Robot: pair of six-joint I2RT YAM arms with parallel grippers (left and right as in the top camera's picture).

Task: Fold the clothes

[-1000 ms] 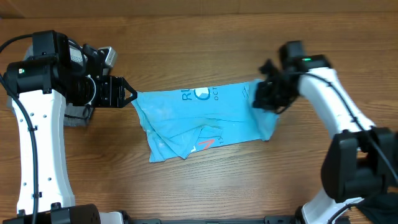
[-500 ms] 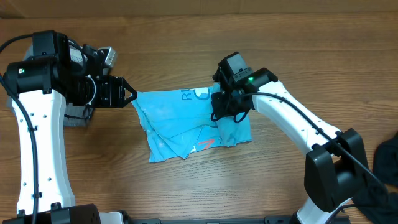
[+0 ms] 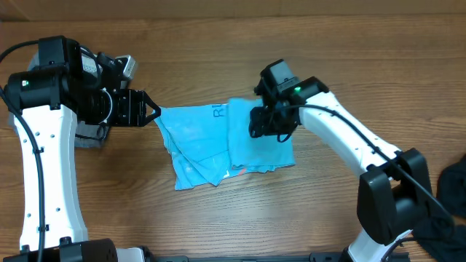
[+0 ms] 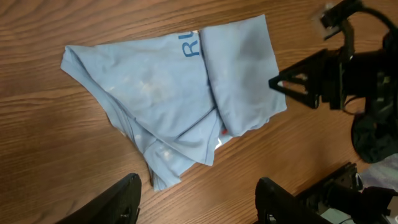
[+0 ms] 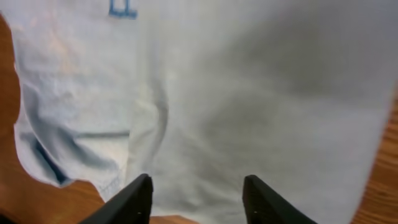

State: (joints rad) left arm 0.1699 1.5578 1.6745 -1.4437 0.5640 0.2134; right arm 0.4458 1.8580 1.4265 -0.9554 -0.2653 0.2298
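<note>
The clothes in play are a light-blue T-shirt [image 3: 195,137] lying mid-table with its right part folded over as a flap [image 3: 251,149], so only a bit of the lettering [image 4: 189,46] shows. My right gripper [image 3: 261,125] hovers over that flap, open, with cloth below it and nothing pinched [image 5: 198,202]. At the shirt's left corner my left gripper [image 3: 151,110] is held open. In the left wrist view its fingers [image 4: 199,205] frame bare wood, with the shirt [image 4: 155,93] lying ahead of them.
A grey garment [image 3: 91,137] lies under the left arm at the table's left side. A black garment [image 3: 455,185] sits at the right edge. Bare wooden tabletop [image 3: 218,218] surrounds the shirt.
My right gripper carried the shirt's right edge leftward over the middle, then opened and let it go. The flap now lies flat over the lettering. The left arm has not moved.
</note>
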